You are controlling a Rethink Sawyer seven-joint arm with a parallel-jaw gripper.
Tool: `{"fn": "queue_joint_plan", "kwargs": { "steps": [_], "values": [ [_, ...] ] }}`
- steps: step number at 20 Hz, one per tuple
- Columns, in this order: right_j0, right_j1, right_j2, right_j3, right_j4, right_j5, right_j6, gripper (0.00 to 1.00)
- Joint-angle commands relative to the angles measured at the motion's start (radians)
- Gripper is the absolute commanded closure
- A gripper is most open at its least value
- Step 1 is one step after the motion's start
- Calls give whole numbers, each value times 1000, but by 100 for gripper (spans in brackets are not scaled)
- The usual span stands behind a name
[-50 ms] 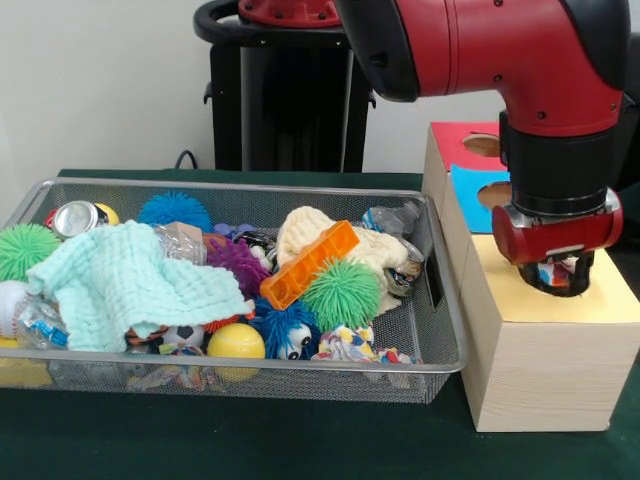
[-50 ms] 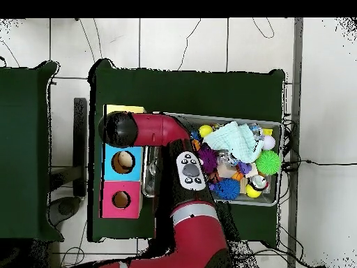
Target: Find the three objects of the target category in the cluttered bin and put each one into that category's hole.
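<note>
The gripper [image 1: 556, 275], releasing a small multicoloured toy [image 1: 552, 273], hovers just above the wooden box's [image 1: 540, 370] yellow panel; the drop is in hand, squarely over the hole.

Table [image 1: 300, 445] wearing a dark green cover. Two things sitting directly on it: a wire mesh bin [image 1: 445, 345] crammed with toys and cloth, and a pale wooden box [image 1: 540, 370] standing just beside the bin's end. Box top showing yellow, blue and red panels in a row; in the overhead view, round holes showing in the blue and red ones.
</note>
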Motion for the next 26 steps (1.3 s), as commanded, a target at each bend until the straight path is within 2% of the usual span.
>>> {"fn": "queue_joint_plan", "kwargs": {
  "steps": [1,6,14,19,22,23,26],
  "values": [
    [-68,-87,14,69,-48,-69,78,0],
    [-91,-111,43,85,-32,-46,60,0],
    [-102,-130,47,78,-33,17,42,0],
    [-101,-110,55,95,-41,3,54,0],
    [-83,-78,40,74,-45,13,72,0],
    [-72,-67,29,57,-42,56,76,0],
    [-63,-48,21,31,-39,103,77,0]
  ]
}}
